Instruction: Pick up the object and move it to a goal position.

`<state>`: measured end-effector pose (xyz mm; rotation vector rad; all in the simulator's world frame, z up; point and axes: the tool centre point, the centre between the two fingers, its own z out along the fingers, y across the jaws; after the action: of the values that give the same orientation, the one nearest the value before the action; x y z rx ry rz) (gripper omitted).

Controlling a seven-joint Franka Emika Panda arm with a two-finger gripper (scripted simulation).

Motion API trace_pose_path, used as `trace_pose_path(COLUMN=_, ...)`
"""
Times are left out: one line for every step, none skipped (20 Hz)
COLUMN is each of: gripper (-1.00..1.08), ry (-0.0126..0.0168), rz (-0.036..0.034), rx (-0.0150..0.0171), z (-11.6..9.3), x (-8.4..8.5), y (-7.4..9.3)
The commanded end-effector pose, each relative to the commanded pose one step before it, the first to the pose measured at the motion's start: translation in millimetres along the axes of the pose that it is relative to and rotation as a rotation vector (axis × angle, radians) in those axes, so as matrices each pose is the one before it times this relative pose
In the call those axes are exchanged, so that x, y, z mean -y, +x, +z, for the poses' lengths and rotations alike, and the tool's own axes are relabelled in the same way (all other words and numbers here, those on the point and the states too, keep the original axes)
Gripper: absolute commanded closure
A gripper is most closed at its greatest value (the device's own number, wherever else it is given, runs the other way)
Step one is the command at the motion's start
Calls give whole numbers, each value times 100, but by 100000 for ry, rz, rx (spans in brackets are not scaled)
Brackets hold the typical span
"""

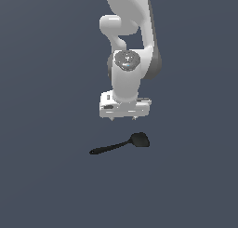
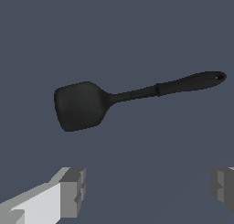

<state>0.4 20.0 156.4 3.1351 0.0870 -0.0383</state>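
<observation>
Exterior view: the white arm [image 1: 128, 45] hangs at upper centre with its hand [image 1: 124, 117] above the black spatula [image 1: 122, 144], which lies flat on the grey table [image 1: 46, 185] just below frame centre, head toward the exterior view's right. Wrist view: the spatula [image 2: 119, 99] lies across mid-frame, untouched; the fingers [image 2: 73, 191] at the lower corners stand wide apart, holding nothing.

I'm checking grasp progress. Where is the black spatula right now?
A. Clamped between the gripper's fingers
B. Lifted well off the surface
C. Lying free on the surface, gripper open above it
C: the spatula lies untouched below the open gripper, whose fingers stand wide apart.
</observation>
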Motion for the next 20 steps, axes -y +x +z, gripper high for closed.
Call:
trace_pose_path(gripper=-92, ry=0, rz=0, rx=0, z=0, x=-1, y=0)
trace_pose_path(gripper=-92, ry=-56, rz=-75, rx=-27, z=-11, x=3, y=9)
trace_pose_path(gripper=-92, ry=-176, rz=-239, rx=-86, z=-37, x=21, y=26)
trace_pose_path(gripper=-92, ry=-271, rz=-365, rx=-133, z=-55, x=21, y=43)
trace_pose_path(gripper=-92, ry=-383, rz=-512, rx=-188, z=-79, x=38, y=59)
trace_pose_path(gripper=-92, ry=-480, rz=-633, rx=-236, z=-98, x=43, y=77)
trace_pose_path(gripper=-92, ry=-576, rz=-742, rx=-284, z=-118, x=51, y=94)
trace_pose_path(gripper=-92, ry=-551, rz=-686, rx=-273, z=-112, x=49, y=92)
trace_pose_path(gripper=-92, ry=-435, rz=-515, rx=-217, z=-87, x=35, y=76)
trace_pose_path(gripper=-92, ry=-324, rz=-355, rx=-163, z=-64, x=29, y=58)
trace_pose_path(gripper=-92, ry=-206, rz=-193, rx=-105, z=-39, x=16, y=40)
trace_pose_path(gripper=-92, ry=-111, rz=-58, rx=-58, z=-22, x=17, y=20)
trace_pose_path(gripper=-92, ry=33, rz=59, rx=16, z=10, x=4, y=-1)
trace_pose_path(gripper=-92, ry=105, rz=71, rx=54, z=18, x=-19, y=-23)
trace_pose_path(gripper=-92, ry=57, rz=-139, rx=35, z=3, x=-4, y=-22)
trace_pose_path(gripper=-92, ry=-7, rz=-195, rx=2, z=-13, x=-2, y=-15)
trace_pose_path(gripper=-92, ry=-13, rz=-68, rx=-5, z=-6, x=-7, y=-3)
trace_pose_path(gripper=-92, ry=0, rz=0, rx=0, z=7, x=38, y=11)
trace_pose_path(gripper=-92, ry=-8, rz=267, rx=-12, z=7, x=-30, y=12)
trace_pose_path(gripper=-92, ry=20, rz=378, rx=0, z=23, x=-6, y=24)
